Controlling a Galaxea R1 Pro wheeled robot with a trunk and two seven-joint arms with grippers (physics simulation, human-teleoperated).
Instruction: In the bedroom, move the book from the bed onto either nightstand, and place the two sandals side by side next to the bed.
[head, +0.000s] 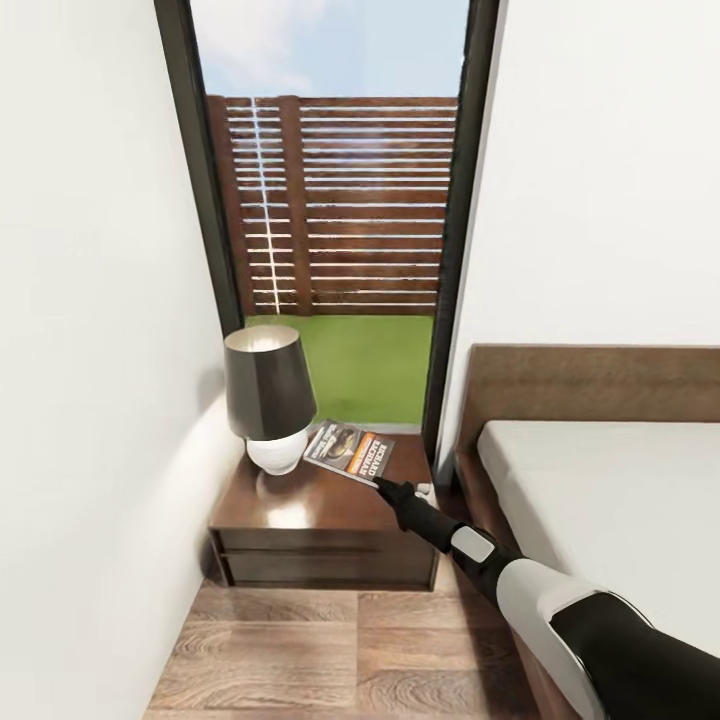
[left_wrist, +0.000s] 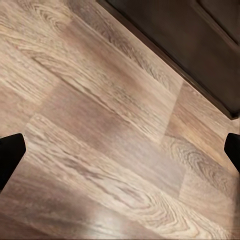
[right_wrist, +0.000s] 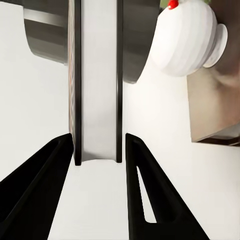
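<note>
Beside the bed (head: 600, 480), under a tall black-framed window (head: 335, 200), the dark nightstand (head: 320, 520) carries a lamp (head: 268, 400). Its top lies under the book (head: 348, 452), clamped by the right gripper (head: 383, 485). Over plank floor (left_wrist: 100, 150), the left gripper (left_wrist: 120, 150) is spread apart.

Nightstand (head: 300, 515): dark-brown wood, glossy top with soft reflections. Floor (head: 330, 655): light wood planks, pronounced grain, satin sheen. Lamp (head: 268, 410): dark shade with a smooth, slightly metallic look; white ribbed base, glazed like ceramic. Book (head: 348, 451): printed paper cover, smooth, orange band. Bed (head: 590, 385): brown wood headboard, matt, visible grain; mattress smooth, light-grey, cloth-like. Walls (head: 100, 300): plain matt white. Right gripper (right_wrist: 97, 160): black fingers, smooth matt plastic appearance. Fence (head: 340, 200): brown wooden slats.
</note>
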